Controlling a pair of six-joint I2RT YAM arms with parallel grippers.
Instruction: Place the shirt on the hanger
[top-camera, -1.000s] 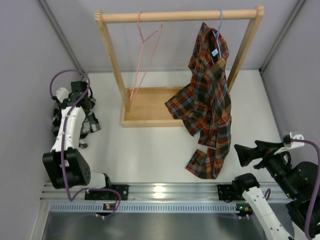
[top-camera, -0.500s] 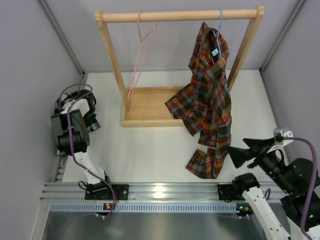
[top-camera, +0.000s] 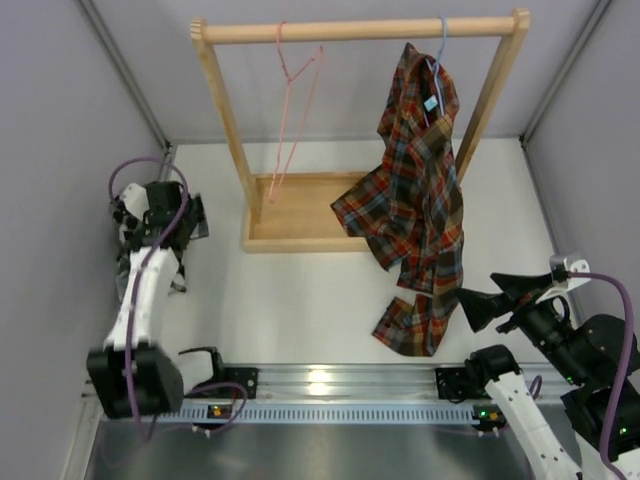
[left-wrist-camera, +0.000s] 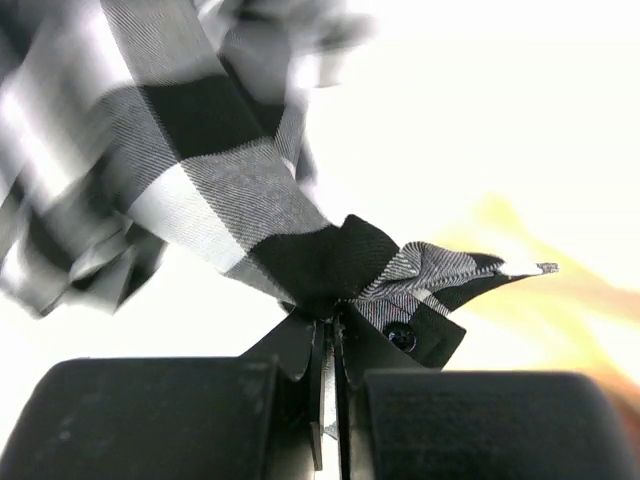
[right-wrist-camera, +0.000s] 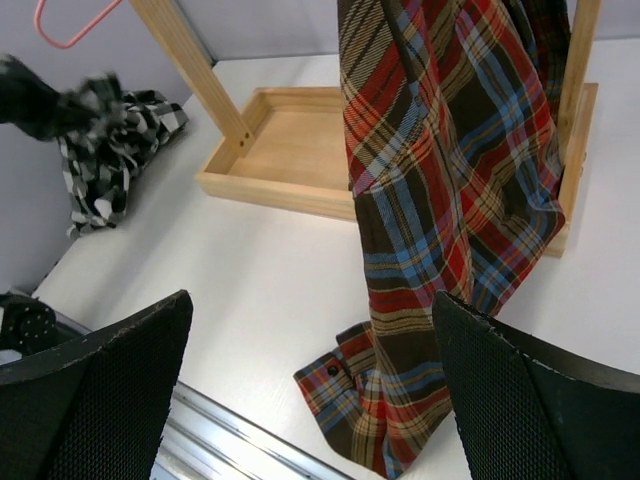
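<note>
The black-and-white check shirt (left-wrist-camera: 200, 170) fills the left wrist view, and my left gripper (left-wrist-camera: 335, 330) is shut on a fold of it beside a black button. From above, the left gripper (top-camera: 160, 215) is at the far left of the table with the shirt (top-camera: 190, 222) bunched against it, mostly hidden by the arm. The right wrist view shows the shirt (right-wrist-camera: 115, 140) lying in a clump. The pink wire hanger (top-camera: 295, 100) hangs bare on the wooden rail, left of centre. My right gripper (top-camera: 480, 305) stands open near the front right, holding nothing.
A wooden rack with a top rail (top-camera: 360, 30) and a tray base (top-camera: 300, 215) stands at the back. A red, orange and blue plaid shirt (top-camera: 415, 210) hangs from a light blue hanger (top-camera: 440, 50), its sleeve trailing on the table. Grey walls close in both sides.
My left gripper has gone from open to shut on the check shirt, and the left arm has shifted over it. The right gripper moved slightly left. The pink hanger sways a little.
</note>
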